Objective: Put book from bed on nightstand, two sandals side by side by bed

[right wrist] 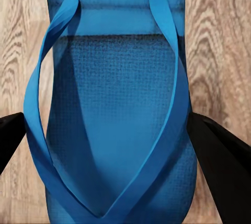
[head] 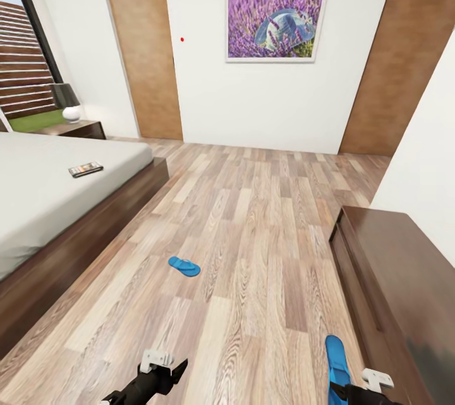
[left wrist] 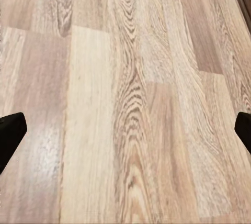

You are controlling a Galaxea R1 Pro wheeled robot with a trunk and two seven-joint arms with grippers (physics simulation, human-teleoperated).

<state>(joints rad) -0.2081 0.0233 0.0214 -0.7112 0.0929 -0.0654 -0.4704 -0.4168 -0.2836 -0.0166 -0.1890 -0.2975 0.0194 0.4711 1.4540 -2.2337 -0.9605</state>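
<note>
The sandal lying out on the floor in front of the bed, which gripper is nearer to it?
Left. The left gripper hangs over bare floor just short of that sandal. The right gripper sits farther off by the dark bench, closed around the other sandal.

Left gripper (left wrist: 125, 135) spread wide; right gripper (right wrist: 112, 140) clamped.
</note>
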